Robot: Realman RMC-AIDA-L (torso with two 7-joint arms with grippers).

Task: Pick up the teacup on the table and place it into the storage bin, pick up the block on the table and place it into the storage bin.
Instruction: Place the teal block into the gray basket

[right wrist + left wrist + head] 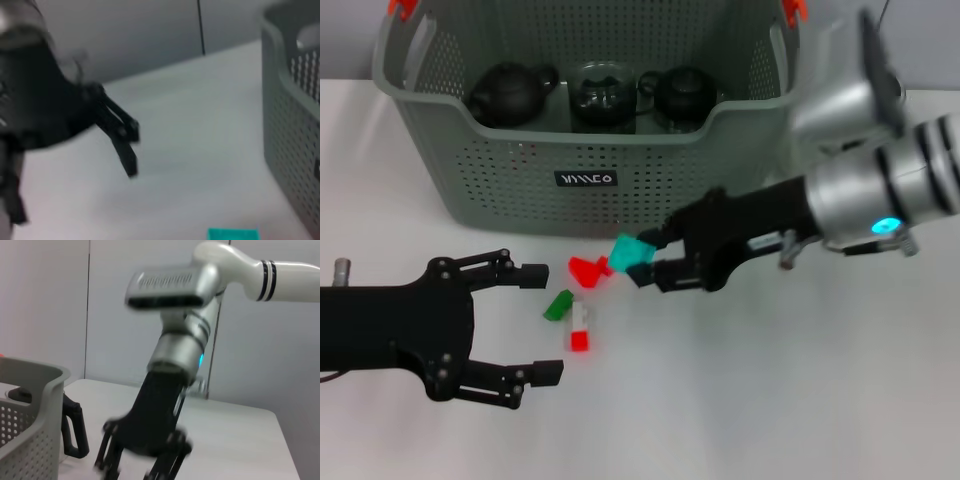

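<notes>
Teal block (632, 254) pinched in right claw (650, 259) before storage bin (500, 160); left claw (538, 322) wide open, empty, flanking loose blocks (575, 305).

The bin (520, 170) is moulded in matt grey-green plastic, its walls pierced with small holes, with glossy orange clips (404, 8) at the rim. Two dark teapots (510, 93) with a dull sheen and a clear glass pitcher (603, 92) are seen inside. The table (770, 400) is smooth, matt and white. The blocks (578, 325) look like smooth plastic; the teal one (632, 253) is lightly glossy. Both grippers (542, 322) (648, 257) are finished in matt black, and the right arm (880, 170) in satin silver metal.
</notes>
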